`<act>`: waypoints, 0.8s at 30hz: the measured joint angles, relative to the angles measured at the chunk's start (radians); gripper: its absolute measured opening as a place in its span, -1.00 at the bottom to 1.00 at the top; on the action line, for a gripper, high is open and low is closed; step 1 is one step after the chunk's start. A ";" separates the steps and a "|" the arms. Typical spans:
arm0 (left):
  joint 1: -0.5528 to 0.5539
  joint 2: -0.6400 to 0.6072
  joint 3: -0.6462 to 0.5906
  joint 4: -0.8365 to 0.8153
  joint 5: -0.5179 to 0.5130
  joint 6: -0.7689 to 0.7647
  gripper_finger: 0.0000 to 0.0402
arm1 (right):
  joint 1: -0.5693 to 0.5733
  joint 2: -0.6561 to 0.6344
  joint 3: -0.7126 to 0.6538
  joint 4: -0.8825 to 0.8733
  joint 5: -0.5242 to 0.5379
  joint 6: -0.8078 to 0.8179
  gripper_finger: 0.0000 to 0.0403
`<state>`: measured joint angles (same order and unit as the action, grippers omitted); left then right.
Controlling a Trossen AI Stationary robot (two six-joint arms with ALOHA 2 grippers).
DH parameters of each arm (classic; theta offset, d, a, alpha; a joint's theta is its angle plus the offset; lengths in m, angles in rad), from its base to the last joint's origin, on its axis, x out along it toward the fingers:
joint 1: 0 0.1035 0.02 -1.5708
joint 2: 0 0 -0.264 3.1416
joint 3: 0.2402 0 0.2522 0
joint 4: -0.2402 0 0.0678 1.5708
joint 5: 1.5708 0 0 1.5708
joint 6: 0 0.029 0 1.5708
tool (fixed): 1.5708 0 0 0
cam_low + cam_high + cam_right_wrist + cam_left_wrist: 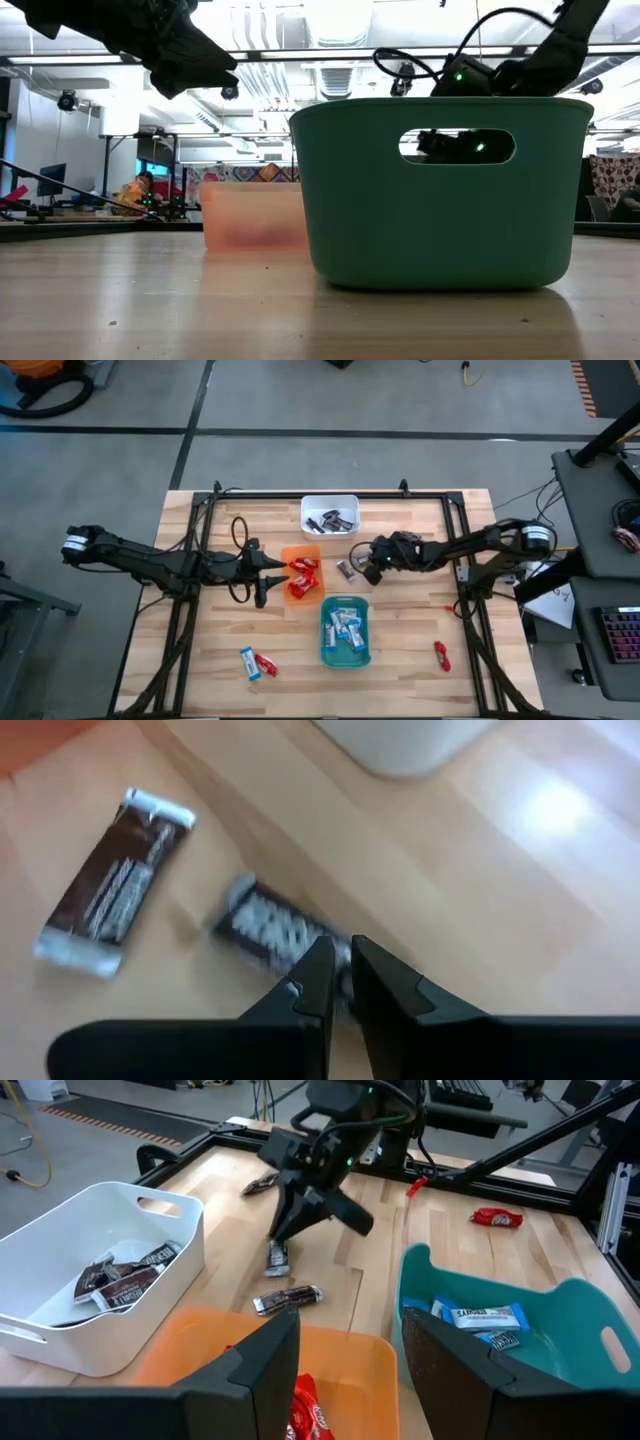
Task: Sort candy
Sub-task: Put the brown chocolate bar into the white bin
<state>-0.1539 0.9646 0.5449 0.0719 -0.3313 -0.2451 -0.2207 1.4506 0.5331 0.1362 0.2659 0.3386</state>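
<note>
A light wooden slatted table point(400, 660) carried three rectangular plastic trays down its middle: a white tray point(329, 515) at the far edge holding dark brown/silver wrapped candies point(332, 520), an orange tray point(302, 573) holding red wrapped candies point(302, 576), and a teal tray point(345, 631) holding blue-and-white wrapped candies point(347, 629).

The right gripper point(361, 556) lay low over the table to the right of the white tray and the orange tray. In the right wrist view its two dark fingers point(300, 988) were drawn nearly together, with only a thin gap, their tips at the end of a dark brown/silver candy on the wood point(275, 932); whether they actually pinched its wrapper cannot be told. A second dark brown/silver candy point(112, 885) lay flat just beside it, apart from the fingers. The left wrist view showed the same pair: one candy point(278, 1258) under the right gripper's tips and the other candy point(287, 1299) near the orange tray's rim.

The left gripper point(277, 576) hung at the orange tray's left edge, its fingers point(255, 1370) partly open and holding nothing.

Loose candy remained elsewhere on the table: a blue-and-white candy point(248, 663) touching a red candy point(266, 665) near the front left, and a single red candy point(441, 655) near the front right.

In the low view the teal tray point(440, 190) stood nearest, with the orange tray point(252, 215) behind it.
</note>
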 joint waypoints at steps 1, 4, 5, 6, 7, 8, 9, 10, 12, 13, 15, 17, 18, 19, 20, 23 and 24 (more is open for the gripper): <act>0.000 0.000 0.000 0.000 0.000 0.000 -0.19 | 0.000 -0.025 0.000 -0.043 -0.013 0.013 -0.84; 0.000 0.000 0.000 -0.001 0.000 0.000 -0.19 | 0.003 -0.091 0.000 -0.183 -0.054 0.071 -0.84; 0.000 0.000 0.000 0.000 0.000 0.000 -0.19 | 0.007 -0.110 0.000 -0.223 -0.071 0.090 -0.84; 0.000 0.000 0.000 -0.001 0.000 0.000 -0.19 | 0.013 -0.129 0.000 -0.257 -0.085 0.103 -0.84; 0.000 0.000 0.000 -0.001 0.000 0.000 -0.19 | 0.020 -0.151 0.000 -0.286 -0.092 0.114 -0.84; 0.000 0.000 0.000 -0.001 0.000 0.000 -0.19 | 0.029 -0.171 0.000 -0.305 -0.092 0.118 -0.84; 0.000 0.000 0.000 -0.001 0.000 0.000 -0.19 | 0.036 -0.190 0.000 -0.317 -0.092 0.119 -0.84; 0.000 0.000 0.000 -0.001 0.000 0.000 -0.19 | 0.041 -0.209 0.000 -0.327 -0.092 0.116 -0.84; 0.000 0.000 0.000 -0.002 0.000 0.000 -0.19 | 0.045 -0.247 0.000 -0.333 -0.093 0.102 -0.84; 0.000 0.000 0.000 -0.002 0.000 0.000 -0.19 | 0.044 -0.264 0.000 -0.333 -0.092 0.078 -0.84; 0.000 0.000 0.000 -0.003 0.000 0.000 -0.19 | 0.044 -0.298 0.000 -0.338 -0.098 -0.025 -0.84; 0.000 0.000 0.000 -0.003 0.000 0.000 -0.19 | 0.045 -0.320 0.000 -0.340 -0.117 -0.179 -0.84; 0.000 0.000 0.000 -0.003 0.000 0.000 -0.19 | 0.046 -0.326 0.000 -0.342 -0.117 -0.257 -0.84; 0.000 0.000 0.000 -0.003 0.000 0.000 -0.19 | 0.046 -0.329 0.000 -0.342 -0.118 -0.334 -0.84; 0.000 0.000 0.000 -0.003 0.000 0.000 -0.19 | 0.046 -0.329 0.000 -0.341 -0.118 -0.405 -0.83; 0.000 0.000 0.000 -0.003 0.000 0.000 -0.19 | 0.044 -0.321 0.000 -0.339 -0.118 -0.520 -0.74; 0.000 0.000 0.000 -0.003 0.000 0.000 -0.19 | 0.038 -0.314 0.000 -0.339 -0.119 -0.530 -0.69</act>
<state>-0.1537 0.9646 0.5449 0.0685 -0.3313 -0.2447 -0.1827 1.1371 0.5327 -0.2024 0.1472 -0.1911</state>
